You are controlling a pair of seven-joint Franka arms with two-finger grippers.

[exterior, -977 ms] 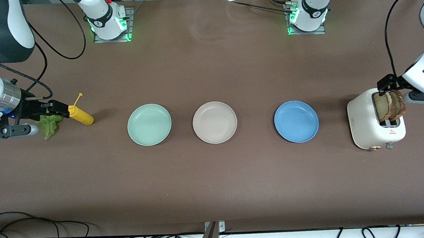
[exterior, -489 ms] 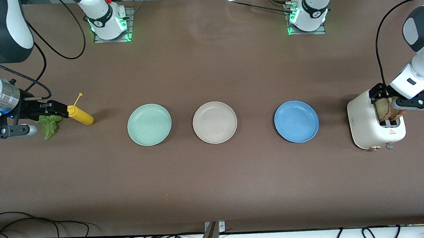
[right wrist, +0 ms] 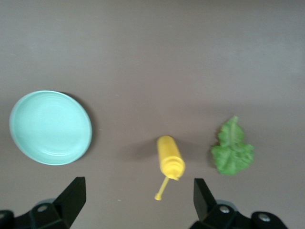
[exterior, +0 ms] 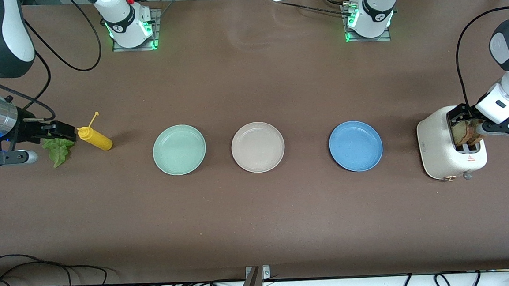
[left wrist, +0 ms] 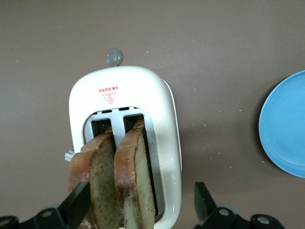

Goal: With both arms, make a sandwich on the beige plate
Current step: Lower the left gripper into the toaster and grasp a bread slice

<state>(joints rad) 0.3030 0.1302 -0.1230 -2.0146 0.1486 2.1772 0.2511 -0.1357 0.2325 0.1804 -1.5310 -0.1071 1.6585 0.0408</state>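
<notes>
Left tool stood apart astride both bread slices in the toaster; should clamp one only. Right tool apart over the mustard bottle. Beige plate bare, 3 o'clock of the mint plate.

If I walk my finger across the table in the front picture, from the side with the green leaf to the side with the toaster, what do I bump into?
lettuce leaf → yellow squeeze bottle → mint-green plate → beige plate → blue plate → white toaster with two bread slices standing in its slots.
</notes>
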